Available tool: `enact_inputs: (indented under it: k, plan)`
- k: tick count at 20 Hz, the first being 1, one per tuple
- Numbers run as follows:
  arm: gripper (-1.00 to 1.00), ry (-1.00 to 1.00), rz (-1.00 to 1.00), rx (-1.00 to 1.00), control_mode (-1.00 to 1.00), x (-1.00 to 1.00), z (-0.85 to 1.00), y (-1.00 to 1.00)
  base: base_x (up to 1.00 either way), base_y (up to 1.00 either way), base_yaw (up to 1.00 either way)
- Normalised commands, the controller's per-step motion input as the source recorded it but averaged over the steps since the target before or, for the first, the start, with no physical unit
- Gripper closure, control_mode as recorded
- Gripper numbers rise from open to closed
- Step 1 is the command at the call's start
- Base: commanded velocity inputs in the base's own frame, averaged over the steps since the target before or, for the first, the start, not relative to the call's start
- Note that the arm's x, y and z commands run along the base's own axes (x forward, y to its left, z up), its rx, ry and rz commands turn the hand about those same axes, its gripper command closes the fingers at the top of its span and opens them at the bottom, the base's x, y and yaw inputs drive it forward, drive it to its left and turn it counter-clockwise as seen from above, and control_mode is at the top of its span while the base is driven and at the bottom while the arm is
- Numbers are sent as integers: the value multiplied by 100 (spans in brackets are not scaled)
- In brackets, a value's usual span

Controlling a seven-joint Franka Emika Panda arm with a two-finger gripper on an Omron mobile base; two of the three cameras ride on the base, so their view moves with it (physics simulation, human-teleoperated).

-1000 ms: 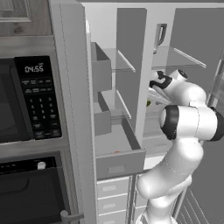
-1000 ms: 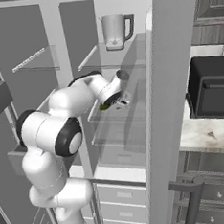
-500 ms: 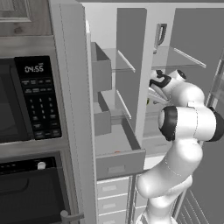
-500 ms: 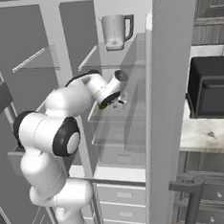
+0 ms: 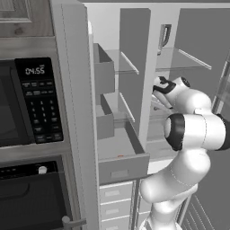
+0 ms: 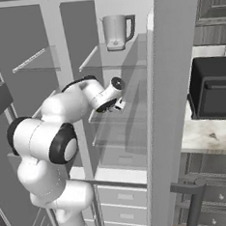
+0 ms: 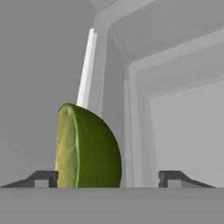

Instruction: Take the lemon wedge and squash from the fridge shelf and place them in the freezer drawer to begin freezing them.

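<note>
In the hand view the lemon wedge (image 7: 87,148), green-skinned with a pale yellow-green cut face, stands upright between my fingertips (image 7: 43,178). It sits close against the left one, with a wide gap to the right one. My gripper (image 7: 109,179) is open around it. In the base views the hand (image 5: 162,85) (image 6: 114,98) reaches in over the translucent fridge shelf (image 6: 120,130) and hides the wedge. The freezer drawer (image 5: 121,170) stands pulled out at the lower left. A small orange-red speck (image 5: 120,156), possibly the squash, shows just behind its front panel.
A blender jug (image 6: 116,31) stands on the upper shelf above the hand. The open fridge door (image 6: 168,105) rises close on the right. Grey door bins (image 5: 104,72) and a microwave (image 5: 31,103) are on the left. Shallow stacked drawers (image 6: 123,201) lie below.
The hand has moved a little lower over the shelf, now covering the wedge in the right base view. The fingers have begun to draw together.
</note>
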Motion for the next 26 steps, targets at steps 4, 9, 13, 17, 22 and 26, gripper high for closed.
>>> enact_inputs:
  k: [4,9,13,17,22,26]
  plan:
    - [100,-2,0,5,-100,-2,0,0,0,0,0]
    - [100,-10,0,3,-100,-58,19,0,0,0,0]
    - [100,-9,0,0,-100,-82,62,1,0,0,0]
    - [100,-2,0,0,-100,-88,83,2,0,0,0]
    - [100,0,0,0,-100,-100,33,6,0,0,0]
    - [100,1,0,0,-100,-100,7,24,0,0,0]
